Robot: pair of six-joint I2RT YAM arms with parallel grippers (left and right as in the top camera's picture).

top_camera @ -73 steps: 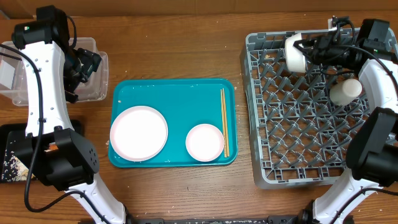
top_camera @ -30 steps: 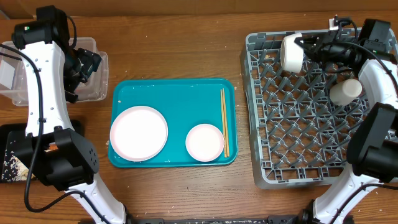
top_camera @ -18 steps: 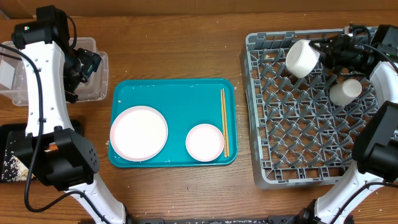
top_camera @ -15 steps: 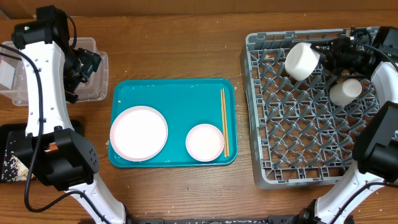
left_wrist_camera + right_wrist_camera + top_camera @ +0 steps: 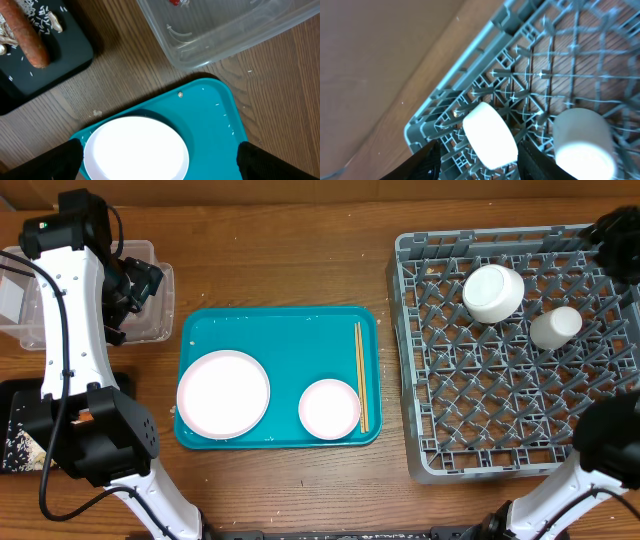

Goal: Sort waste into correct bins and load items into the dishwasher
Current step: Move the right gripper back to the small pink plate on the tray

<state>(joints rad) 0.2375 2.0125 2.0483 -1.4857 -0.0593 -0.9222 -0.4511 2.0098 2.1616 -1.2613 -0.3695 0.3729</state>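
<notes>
The white bowl (image 5: pixel 493 292) lies tilted on the pegs at the back of the grey dishwasher rack (image 5: pixel 408 370), free of any grip, with the small white cup (image 5: pixel 555 327) to its right. In the right wrist view the bowl (image 5: pixel 489 134) and cup (image 5: pixel 582 141) sit below my right gripper (image 5: pixel 482 167), which is open and raised off them. The large plate (image 5: pixel 223 392), smaller plate (image 5: pixel 329 408) and chopsticks (image 5: pixel 361 388) rest on the teal tray (image 5: pixel 280 325). My left gripper (image 5: pixel 161 167) is open above the large plate (image 5: pixel 135 150).
The clear tub (image 5: pixel 225 25) holds a red wrapper (image 5: pixel 176 2). The black tray (image 5: pixel 55 55) carries the orange sausage (image 5: pixel 29 36) and white scraps. The left arm (image 5: pixel 70 300) stands over the tub at the far left. The right arm (image 5: pixel 615 230) sits at the rack's back right corner.
My right gripper opened and let go of the bowl, which dropped onto the rack pegs. The right arm pulled back toward the rack's far right corner. The left arm stayed still.
</notes>
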